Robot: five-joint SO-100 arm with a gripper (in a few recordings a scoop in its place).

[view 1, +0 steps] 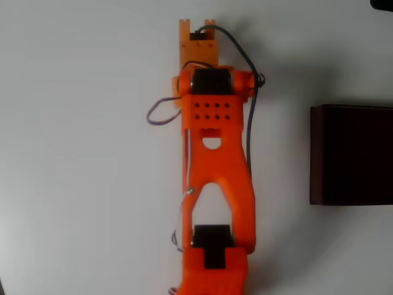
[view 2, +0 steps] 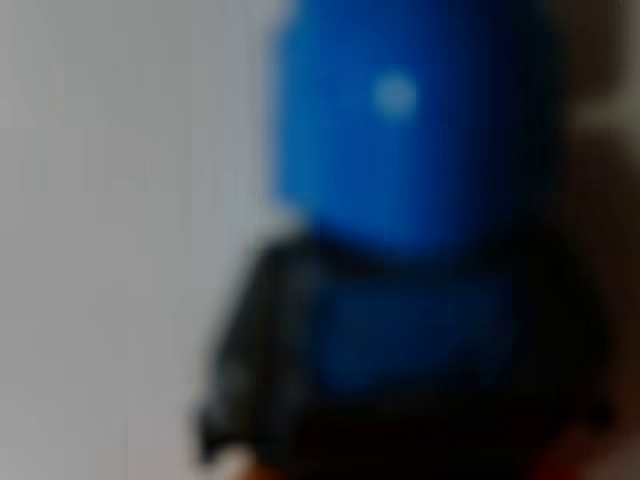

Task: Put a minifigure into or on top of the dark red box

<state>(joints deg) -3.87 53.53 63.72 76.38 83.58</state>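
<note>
Overhead view: my orange arm (view 1: 212, 178) stretches along the white bench (view 1: 80, 184), the dark red box (view 1: 351, 153) well apart to its right.

Wrist view: the minifigure (view 2: 410, 240) looms blurred, very close. I judge it light, rigid, slippery; I would pinch the dark torso. Whether my tool is apart or together, I cannot tell.

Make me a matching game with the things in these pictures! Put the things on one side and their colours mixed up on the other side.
Things:
1. the robot arm
2. the minifigure's head
3. the dark red box
4. the table

Colours:
A. white
B. bright blue
C. orange
D. maroon

Right pairs: 1-C, 2-B, 3-D, 4-A. The minifigure fills the wrist view, very close and blurry, and the box sits at the right edge of the overhead view.
</note>
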